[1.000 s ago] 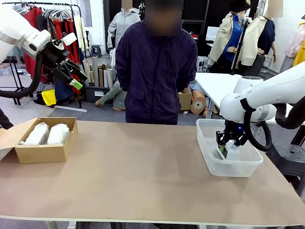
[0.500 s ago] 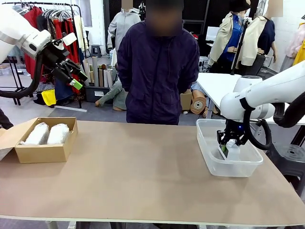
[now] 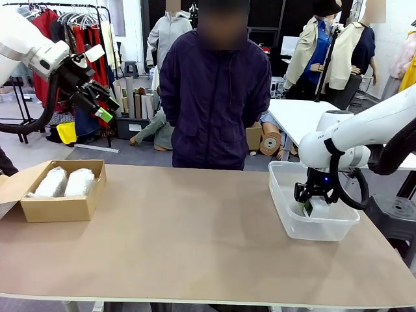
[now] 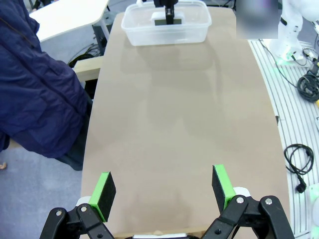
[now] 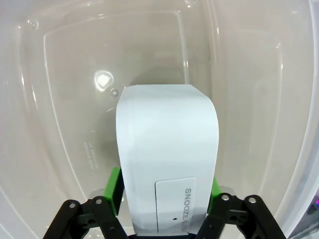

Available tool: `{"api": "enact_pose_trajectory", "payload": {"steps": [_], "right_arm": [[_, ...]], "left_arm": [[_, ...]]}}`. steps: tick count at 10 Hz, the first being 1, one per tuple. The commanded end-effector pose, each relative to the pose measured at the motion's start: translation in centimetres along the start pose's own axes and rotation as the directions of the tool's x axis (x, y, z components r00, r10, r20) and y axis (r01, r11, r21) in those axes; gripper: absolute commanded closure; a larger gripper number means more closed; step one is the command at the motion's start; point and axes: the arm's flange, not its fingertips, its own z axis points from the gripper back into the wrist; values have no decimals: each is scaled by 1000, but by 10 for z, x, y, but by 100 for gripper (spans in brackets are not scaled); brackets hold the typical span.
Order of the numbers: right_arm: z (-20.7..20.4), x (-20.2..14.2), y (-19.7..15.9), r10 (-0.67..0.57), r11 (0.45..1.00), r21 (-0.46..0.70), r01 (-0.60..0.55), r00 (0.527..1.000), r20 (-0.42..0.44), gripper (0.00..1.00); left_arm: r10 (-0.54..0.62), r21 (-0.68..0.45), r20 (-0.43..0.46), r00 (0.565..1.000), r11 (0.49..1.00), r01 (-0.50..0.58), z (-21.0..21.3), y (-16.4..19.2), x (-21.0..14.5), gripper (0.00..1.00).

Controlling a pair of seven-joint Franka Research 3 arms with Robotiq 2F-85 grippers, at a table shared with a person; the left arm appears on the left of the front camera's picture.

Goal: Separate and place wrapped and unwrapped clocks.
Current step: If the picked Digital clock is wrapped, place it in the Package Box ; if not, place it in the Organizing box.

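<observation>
Looking down my right gripper (image 5: 164, 191): the clock (image 5: 167, 149) stands between my two green pads (image 5: 115, 189), its top toward the camera, with a small panel reading "SNOOZE" sideways. The pads sit at its two sides, right at its surface; I cannot tell whether they press on it or have just let go. The clock is inside the clear tub (image 5: 60, 99), and its far end looks to be at or close to the tub floor.

Front view: the right gripper (image 3: 314, 207) is lowered into the tub (image 3: 286, 214), which sits at the desk's (image 3: 195, 234) right edge, toward the far right corner. The white clock (image 3: 318, 208) shows through the tub wall, just under the fingers.

My left gripper (image 3: 104, 110) is raised high above the desk's left side, well apart from everything on it. In its wrist view the left gripper (image 4: 162, 191) has its jaws spread wide with nothing between them, bare desk below and the tub at the far end.

A cardboard box (image 3: 62, 207) sits at the left edge of the desk, flap open. Two bubble-wrap bundles (image 3: 51, 182) (image 3: 79, 182) lie in it side by side, touching.

A person (image 3: 214, 97) in a dark jacket stands at the far edge, near the middle.
</observation>
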Motion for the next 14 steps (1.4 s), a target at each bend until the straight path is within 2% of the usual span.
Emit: {"api": "enact_pose_trajectory", "payload": {"steps": [1,9,14], "right_arm": [[7,3,0,-23,999,-33,23,1000,5,0],[65,-6,8,7,999,38,-10,996,94,0],[55,-1,8,12,1000,14,-13,997,78,0]], "left_arm": [[-17,-7,-4,1000,1000,17,2,-1,0,0],[-17,-7,-4,1000,1000,17,2,-1,0,0],[-17,-7,-4,1000,1000,17,2,-1,0,0]]}}
